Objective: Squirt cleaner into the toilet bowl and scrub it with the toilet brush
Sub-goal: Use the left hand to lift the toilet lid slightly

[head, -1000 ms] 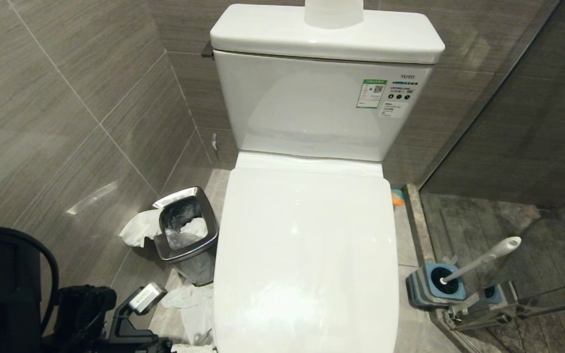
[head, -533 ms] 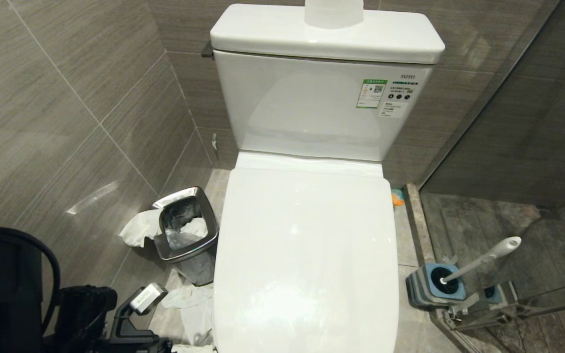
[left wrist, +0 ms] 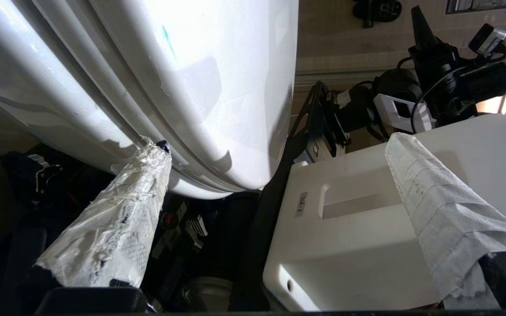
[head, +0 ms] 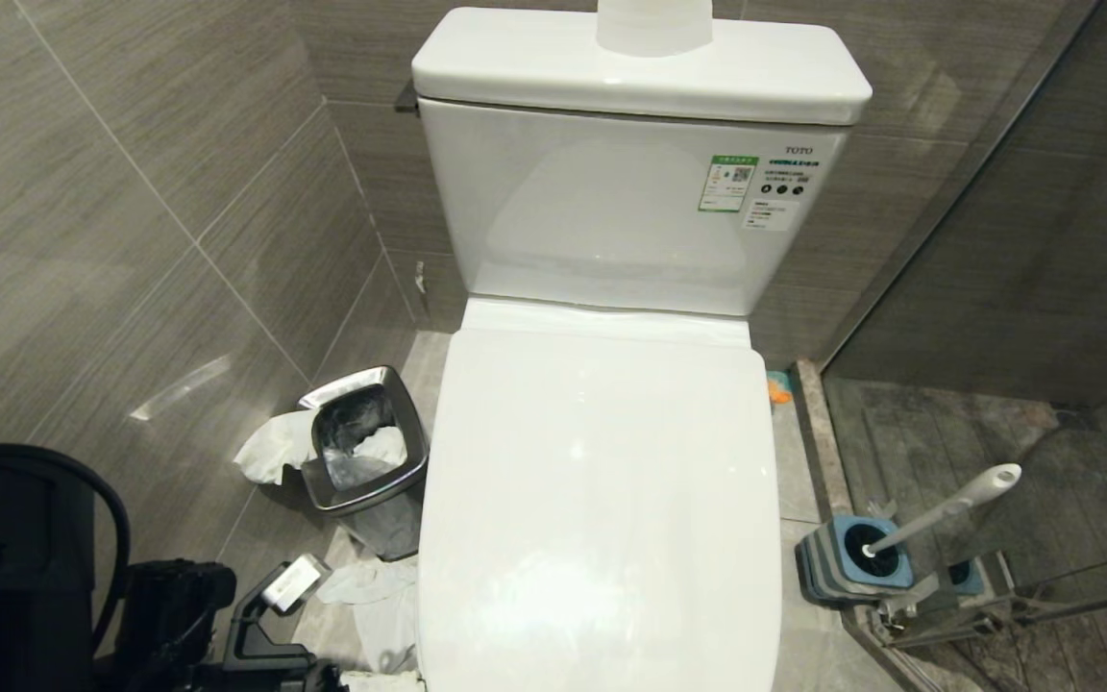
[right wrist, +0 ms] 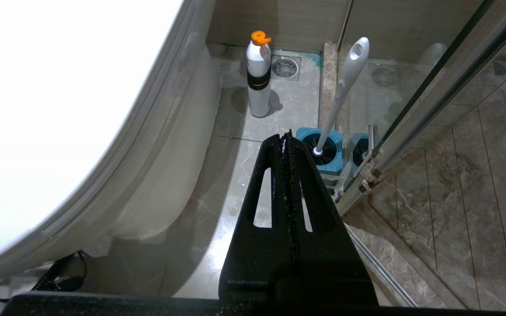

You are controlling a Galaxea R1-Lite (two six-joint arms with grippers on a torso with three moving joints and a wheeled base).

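Left arm sits low at the toilet's left front corner. Left gripper (left wrist: 275, 175) is spread wide with nothing in it, fingers wrapped in white tissue. One wrapped fingertip (left wrist: 156, 153) is right at the seam under the lid's (head: 602, 481) front edge; contact can't be confirmed. The other finger (left wrist: 437, 197) hangs clear, over a white moulded part of the robot.

Steel waste bin (head: 361, 442) stands just left of the toilet, with tissue (head: 270, 447) crumpled against its side and more paper on the floor (head: 342, 625) in front of it.

Toilet: lid down flat, so the toilet bowl isn't visible from above; only its outer wall (right wrist: 169, 166) shows in the right wrist view. Tank (head: 611, 211) carries stickers on the upper right. A thin blue-green streak (left wrist: 167, 37) marks the white surface in the left wrist view.

Cleaner bottle (right wrist: 258, 74), white with an orange cap, stands upright on the floor tiles to the toilet's right, near the floor drain (right wrist: 284, 67).

Toilet brush (head: 938, 509) stands tilted in its blue-and-grey holder (head: 851, 562), on the floor right of the toilet, against the glass shower partition (right wrist: 433, 96).

Right gripper (right wrist: 286, 136) is clenched, fingers pressed together, nothing between them, pointing toward the brush holder but apart from it.
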